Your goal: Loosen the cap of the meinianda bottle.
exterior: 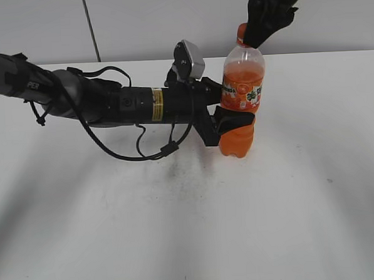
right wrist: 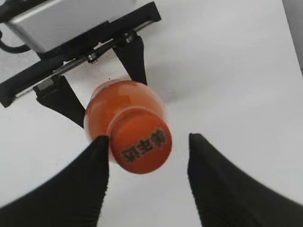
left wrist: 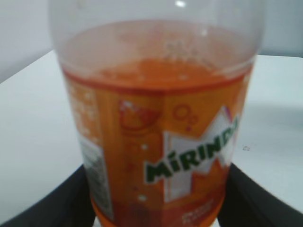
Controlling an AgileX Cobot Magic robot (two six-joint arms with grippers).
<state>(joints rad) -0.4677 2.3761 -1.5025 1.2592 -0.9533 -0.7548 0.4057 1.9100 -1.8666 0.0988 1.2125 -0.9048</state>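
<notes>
A plain white table [exterior: 179, 228] fills the scene, backed by a pale grey wall, and on it stands the meinianda bottle [exterior: 241, 93], a tall clear plastic bottle of orange soda with an orange, green and white label band, upright a little right of the table's middle. The black left arm [exterior: 110, 103] lies stretched low across the table toward the bottle from the left, a loose black cable [exterior: 128, 152] looping beneath it. The left gripper [exterior: 235, 122] is closed around the bottle's waist just under the label; in the left wrist view its dark fingers [left wrist: 71, 203] press against both sides of the bottle [left wrist: 156, 123], whose label reads MIRINDA. The small round orange plastic screw cap [exterior: 242, 34] sits on the bottle's neck, with dark printed characters on its top seen in the right wrist view [right wrist: 140, 144]. The right gripper [exterior: 256, 31] hangs over the bottle from above, spread wider than the cap: its left finger [right wrist: 92, 163] touches or nearly touches the cap's edge, while the other stands clearly apart from it, so it has no hold on the cap.
</notes>
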